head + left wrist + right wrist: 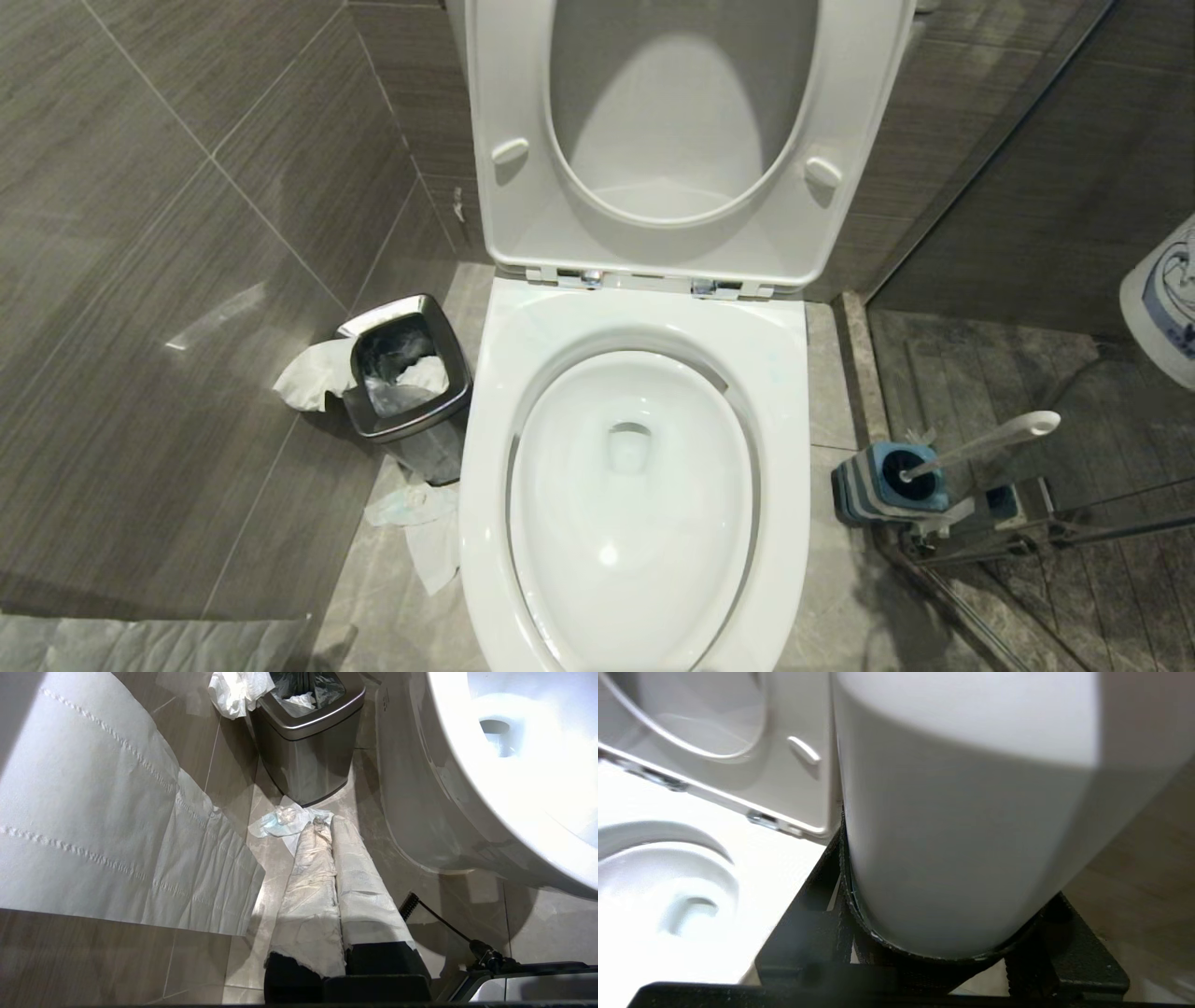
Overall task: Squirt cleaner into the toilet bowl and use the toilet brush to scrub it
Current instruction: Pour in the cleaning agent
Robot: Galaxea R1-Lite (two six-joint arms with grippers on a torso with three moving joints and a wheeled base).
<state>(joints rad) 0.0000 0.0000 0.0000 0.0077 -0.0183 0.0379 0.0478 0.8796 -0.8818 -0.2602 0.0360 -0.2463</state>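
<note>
The white toilet bowl [560, 467] stands open, with seat and lid [523, 215] raised against the wall. To its right on the floor, the toilet brush [990, 441] leans in its blue-and-grey holder [864, 485]. My right gripper [948, 882] is shut on a white bottle [962, 812], held beside the bowl [668, 891]. The bottle [1162, 299] shows at the head view's right edge. The cleaner itself is hidden inside it. My left gripper [327, 826] is shut, its fingers [308, 882] wrapped in white paper, and hangs low by the bowl's left side [420, 812].
A square steel waste bin [406, 378] stands left of the toilet, with crumpled tissue [313, 373] beside it and more tissue [425, 532] on the floor. A glass partition's rail [1027, 532] runs behind the brush holder. A white paper sheet [93, 826] hangs near the left arm.
</note>
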